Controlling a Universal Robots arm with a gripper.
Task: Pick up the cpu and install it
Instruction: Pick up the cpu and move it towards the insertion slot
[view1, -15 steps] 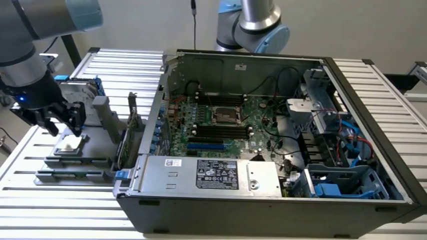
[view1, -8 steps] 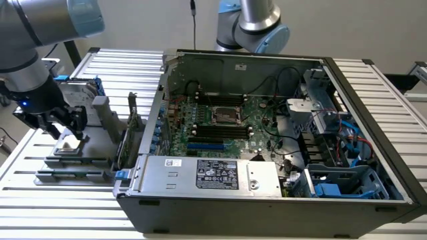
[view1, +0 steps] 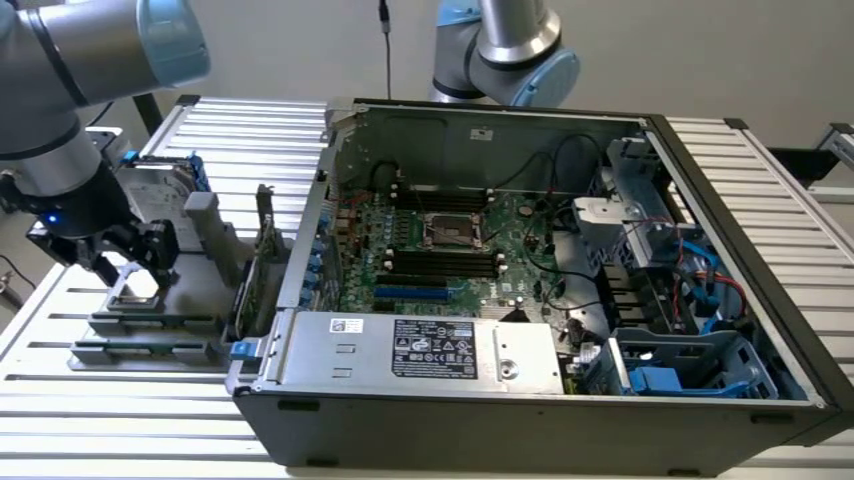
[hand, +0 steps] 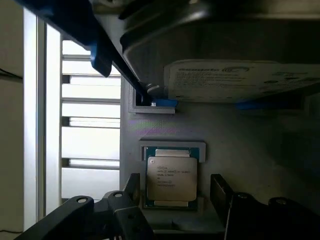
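Observation:
The cpu (hand: 171, 179), a small square chip with a silver-grey top and printed text, lies flat in a recess of the grey parts holder (hand: 240, 150). My gripper (hand: 175, 184) is open, with one dark finger (hand: 133, 184) on each side of the chip and a gap showing on both sides. In the exterior view the gripper (view1: 131, 268) hangs low over the cpu (view1: 134, 291) at the holder's near end, on that view's left. The empty socket (view1: 447, 231) sits in the middle of the motherboard inside the open computer case (view1: 707, 200).
A silver hard drive (hand: 240, 80) with a blue bracket stands on the holder just beyond the cpu, close to the gripper (view1: 154, 195). Dark memory sticks (view1: 140, 350) lie in the holder's front slots. A second robot arm (view1: 507, 50) stands behind the case. A slatted white table (view1: 120, 420) carries everything.

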